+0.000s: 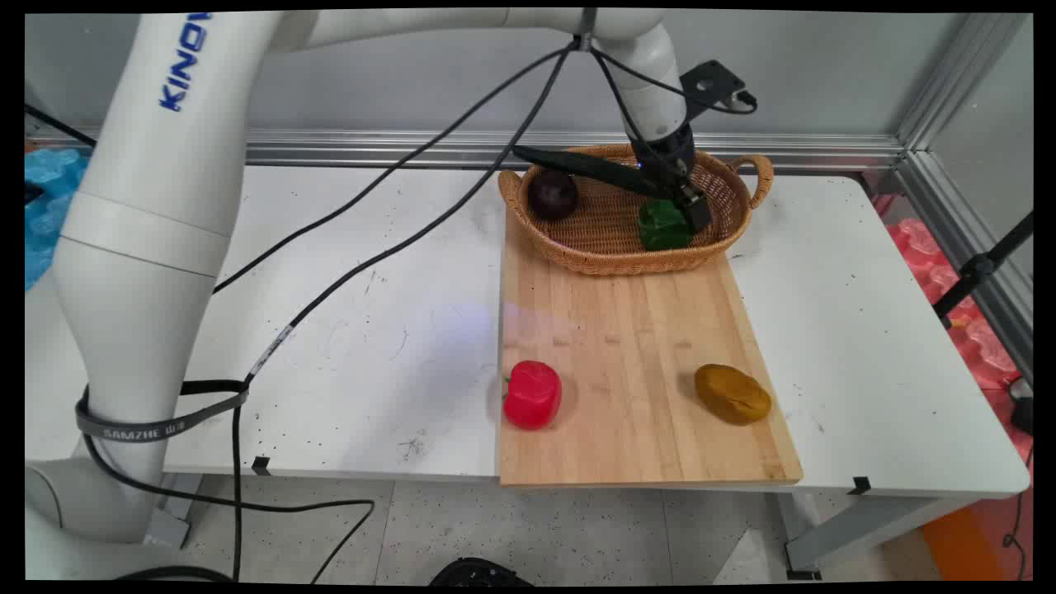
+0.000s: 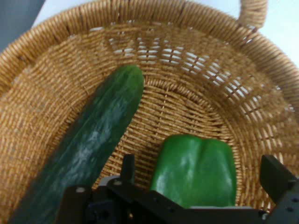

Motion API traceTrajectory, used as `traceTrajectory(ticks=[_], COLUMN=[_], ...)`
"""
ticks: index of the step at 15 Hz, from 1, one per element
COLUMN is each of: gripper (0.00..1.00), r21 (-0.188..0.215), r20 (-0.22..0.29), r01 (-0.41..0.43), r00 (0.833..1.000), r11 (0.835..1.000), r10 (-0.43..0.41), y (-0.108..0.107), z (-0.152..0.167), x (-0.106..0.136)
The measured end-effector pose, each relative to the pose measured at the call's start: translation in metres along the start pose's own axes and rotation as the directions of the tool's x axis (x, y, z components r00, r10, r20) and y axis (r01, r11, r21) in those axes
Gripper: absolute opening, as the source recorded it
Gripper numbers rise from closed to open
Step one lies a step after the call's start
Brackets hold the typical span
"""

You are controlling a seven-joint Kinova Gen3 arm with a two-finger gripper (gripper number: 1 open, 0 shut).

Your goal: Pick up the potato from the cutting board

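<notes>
My gripper (image 1: 683,208) reaches down into the wicker basket (image 1: 577,252) at the back of the wooden board. Its fingers stand open on either side of a green bell pepper (image 1: 662,227), which lies on the basket floor. In the hand view the green pepper (image 2: 196,170) sits between the two fingers of the gripper (image 2: 202,165), with a gap on each side. A dark green cucumber (image 2: 93,149) leans against the basket wall (image 2: 56,60) to the pepper's left. In the main view the cucumber (image 1: 577,165) pokes out over the rim.
A dark purple round fruit (image 1: 552,194) lies in the basket's left part. On the wooden board (image 1: 635,330) sit a red bell pepper (image 1: 532,394) near the front left and a brown potato (image 1: 732,394) near the front right. Black cables hang over the table's left half.
</notes>
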Motion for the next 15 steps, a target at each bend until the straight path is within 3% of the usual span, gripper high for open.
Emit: traceTrajectory(ticks=[7,15], gripper=[1.0,1.0], r21=[-0.011,-0.063], r20=[-0.066,-0.094], r01=[-0.062,-0.164], r00=[0.996,0.983], r11=[0.998,0.984], r10=[0.061,0.157], y=[0.004,0.029], z=[-0.071,-0.173], x=[-0.017,-0.071])
